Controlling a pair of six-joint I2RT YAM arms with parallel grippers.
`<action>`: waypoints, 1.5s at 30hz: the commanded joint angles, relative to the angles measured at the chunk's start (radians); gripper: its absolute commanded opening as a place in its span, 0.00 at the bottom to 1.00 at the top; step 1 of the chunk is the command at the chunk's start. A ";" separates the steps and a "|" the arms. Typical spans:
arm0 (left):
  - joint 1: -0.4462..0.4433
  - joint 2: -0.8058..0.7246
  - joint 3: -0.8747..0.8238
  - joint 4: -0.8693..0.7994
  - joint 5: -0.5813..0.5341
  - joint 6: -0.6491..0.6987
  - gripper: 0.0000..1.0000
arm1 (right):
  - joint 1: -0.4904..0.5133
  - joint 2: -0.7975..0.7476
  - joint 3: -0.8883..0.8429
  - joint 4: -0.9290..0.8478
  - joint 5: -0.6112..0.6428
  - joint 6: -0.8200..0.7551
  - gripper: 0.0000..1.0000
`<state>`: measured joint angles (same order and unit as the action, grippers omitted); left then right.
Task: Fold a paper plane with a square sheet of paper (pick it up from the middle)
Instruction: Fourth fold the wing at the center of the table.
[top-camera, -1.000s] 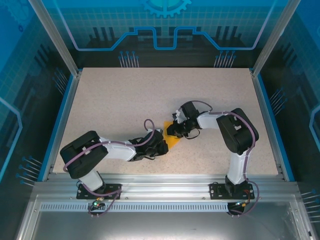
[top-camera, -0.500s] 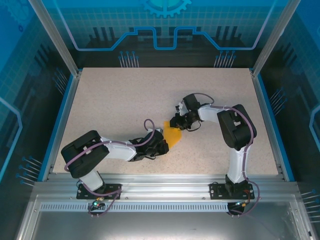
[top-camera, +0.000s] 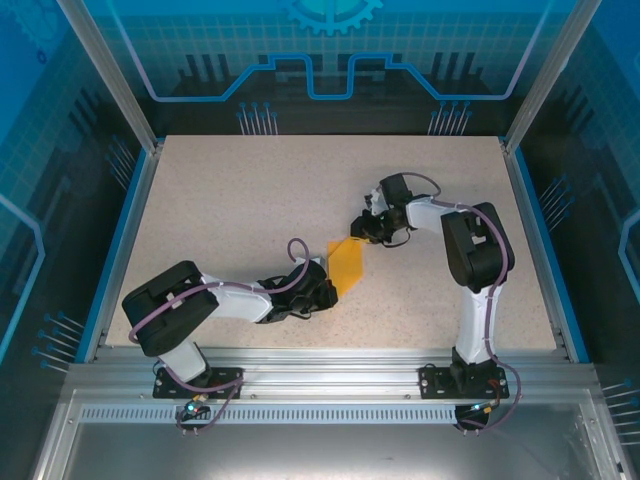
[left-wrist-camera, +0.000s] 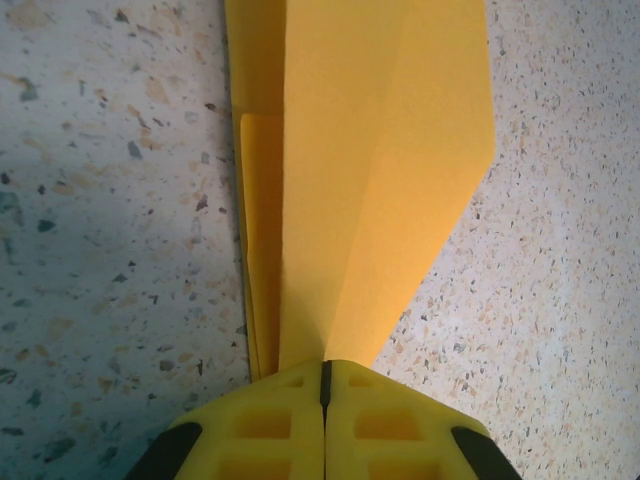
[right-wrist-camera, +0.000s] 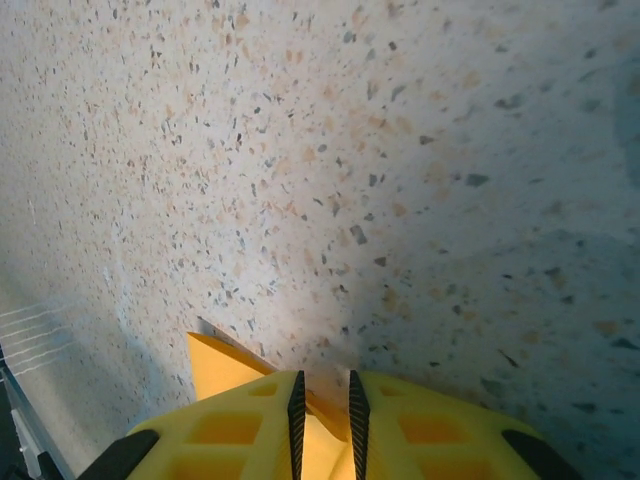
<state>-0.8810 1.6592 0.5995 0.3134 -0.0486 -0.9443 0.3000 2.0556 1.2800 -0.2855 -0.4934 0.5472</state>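
The orange-yellow sheet of paper (top-camera: 347, 266) lies folded into a long shape with a centre crease, between the two arms. In the left wrist view the folded paper (left-wrist-camera: 380, 150) runs straight out from my left gripper (left-wrist-camera: 323, 365), which is shut on its near end. That left gripper (top-camera: 325, 290) sits low at the paper's lower-left end. My right gripper (top-camera: 366, 230) hovers at the paper's far tip. Its jaws stand a narrow gap apart in the right wrist view (right-wrist-camera: 323, 378), and a corner of the paper (right-wrist-camera: 215, 365) shows beside and under them, gripped by neither.
The speckled beige tabletop (top-camera: 250, 200) lies bare around the arms. Blue rails (top-camera: 122, 250) edge it left and right, and an aluminium beam (top-camera: 320, 365) runs along the near side.
My right gripper has slid up and to the right, off the paper's middle to its far tip, with its jaws slightly wider. More of the paper now shows. The left gripper has stayed put.
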 joint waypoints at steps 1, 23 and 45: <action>-0.003 0.051 -0.062 -0.257 0.002 0.004 0.07 | -0.011 -0.042 0.022 -0.061 -0.004 -0.033 0.23; 0.147 -0.587 -0.031 -0.556 -0.055 0.073 0.44 | 0.183 -0.370 -0.314 0.041 0.011 0.050 0.23; 0.190 -0.223 0.087 -0.371 0.168 0.102 0.41 | 0.251 -0.162 -0.243 -0.001 0.117 0.071 0.22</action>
<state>-0.6979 1.4010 0.6415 -0.1032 0.0689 -0.8612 0.5446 1.8740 1.0302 -0.2531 -0.4091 0.6132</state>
